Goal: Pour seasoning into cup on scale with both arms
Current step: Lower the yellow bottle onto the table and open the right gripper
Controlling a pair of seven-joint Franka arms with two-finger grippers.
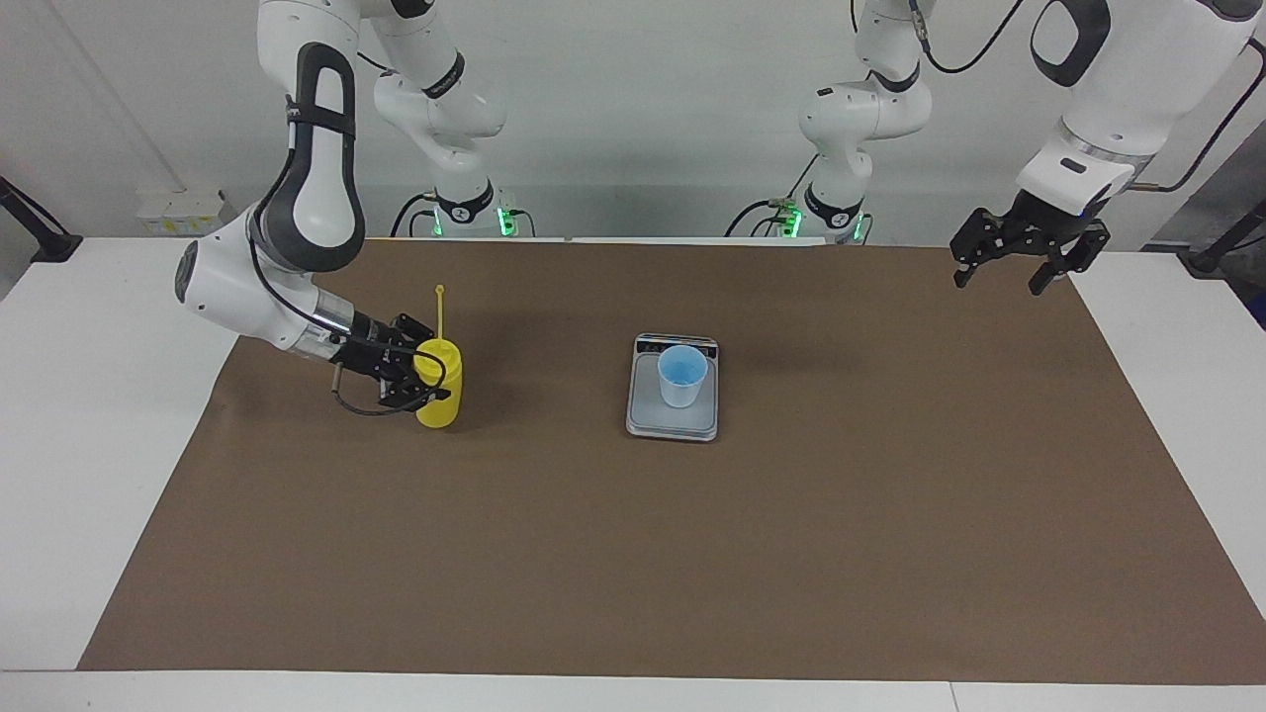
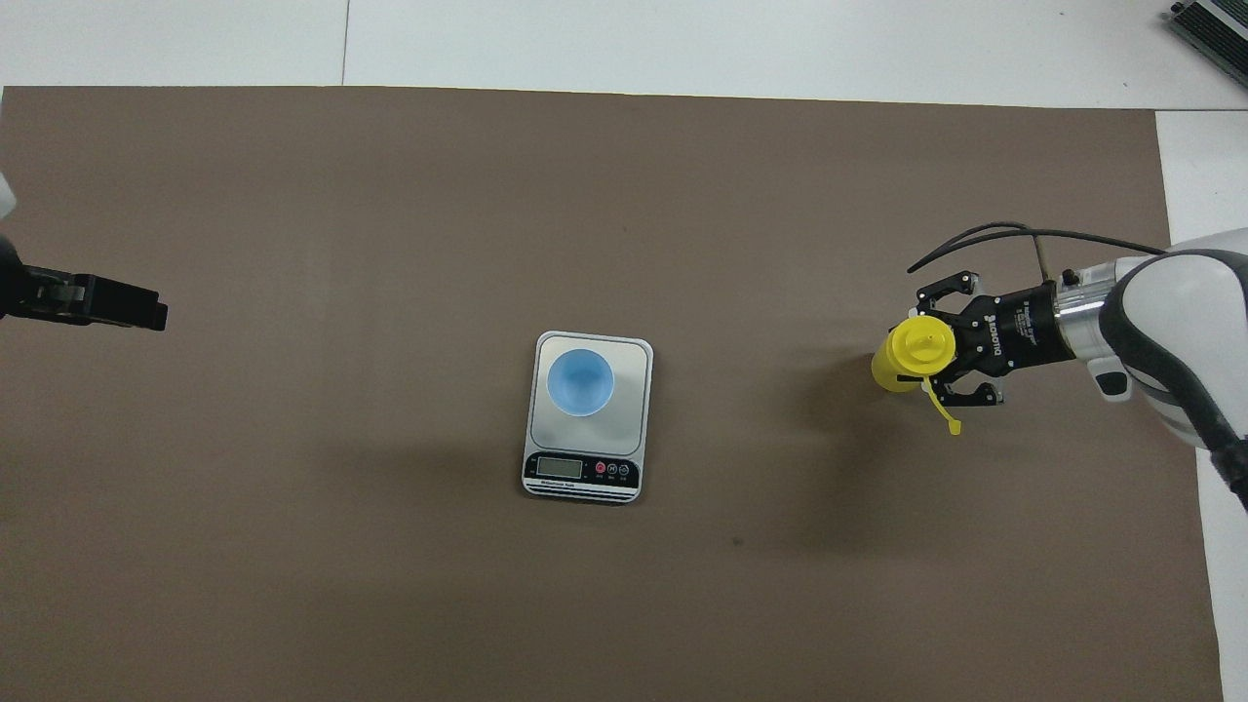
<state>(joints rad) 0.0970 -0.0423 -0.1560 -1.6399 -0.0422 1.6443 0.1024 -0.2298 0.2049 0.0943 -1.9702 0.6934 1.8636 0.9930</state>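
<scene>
The yellow seasoning bottle [image 1: 440, 400] is upright over the brown mat toward the right arm's end of the table, its cap strap sticking up. My right gripper [image 1: 425, 384] is shut on its upper part from the side; the overhead view shows the bottle [image 2: 892, 366] between the gripper's [image 2: 928, 351] fingers. I cannot tell whether its base touches the mat. The light blue cup [image 1: 682, 376] stands on the silver scale [image 1: 673, 422] at mid-table, also in the overhead view [image 2: 580, 382] [image 2: 632, 429]. My left gripper [image 1: 997, 284] waits open and empty, raised over the mat's edge at the left arm's end [image 2: 146, 312].
A brown mat [image 1: 692, 554] covers most of the white table [image 1: 79, 415]. The scale's display strip [image 2: 582, 471] faces the robots. Nothing else lies on the mat.
</scene>
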